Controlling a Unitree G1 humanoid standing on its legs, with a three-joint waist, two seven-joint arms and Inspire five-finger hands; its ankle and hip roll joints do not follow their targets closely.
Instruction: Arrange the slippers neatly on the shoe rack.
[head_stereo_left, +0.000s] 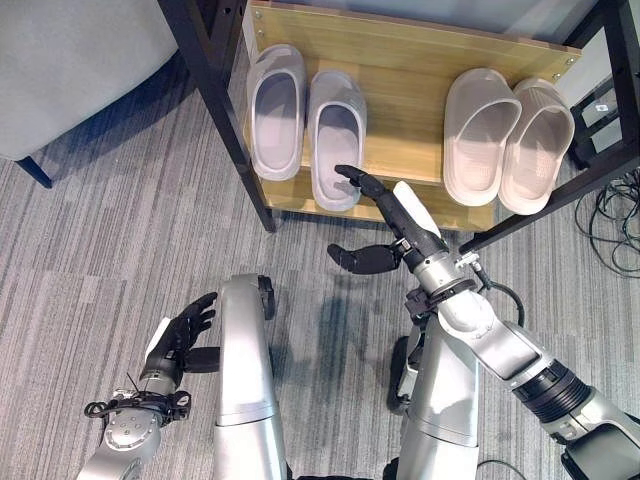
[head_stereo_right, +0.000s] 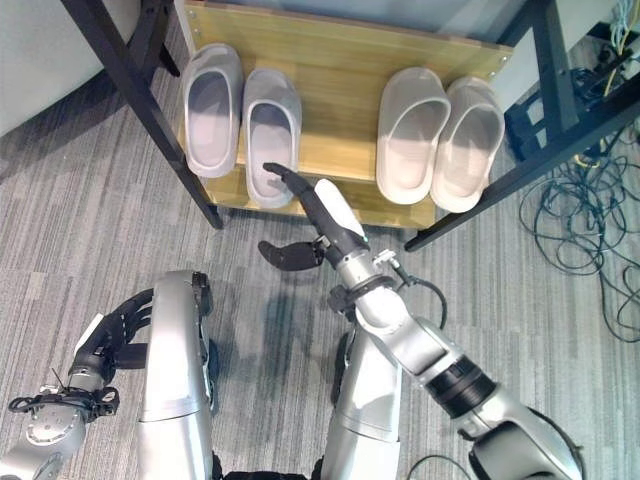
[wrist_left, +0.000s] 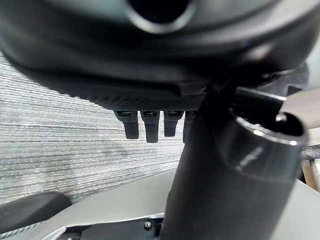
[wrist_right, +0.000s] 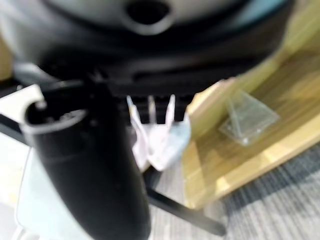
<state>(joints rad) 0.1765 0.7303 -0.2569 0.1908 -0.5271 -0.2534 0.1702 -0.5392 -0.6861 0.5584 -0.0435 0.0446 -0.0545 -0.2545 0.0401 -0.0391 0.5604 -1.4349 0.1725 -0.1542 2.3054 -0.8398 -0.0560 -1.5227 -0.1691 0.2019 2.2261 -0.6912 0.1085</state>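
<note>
No readable writing anywhere. Two pairs of pale grey rubber slippers (head_stereo_left: 305, 125) sit on the light wooden shoe rack shelf (head_stereo_left: 400, 70), long axes running front to back, open heels toward the shelf's front edge. Right hand (head_stereo_left: 385, 215) hovers at that edge, fingers straight and apart. Left hand (head_stereo_left: 185, 325) hangs low over the grey carpet (head_stereo_left: 100, 250), fingers relaxed.

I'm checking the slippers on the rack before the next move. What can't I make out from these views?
- Whether the right hand touches the lilac slipper: in the left eye view its fingertip overlaps the heel, contact unclear.
- Right wrist view: blurred; the slippers unreadable.
- Shoe rack: back cut off by the top edge.
</note>
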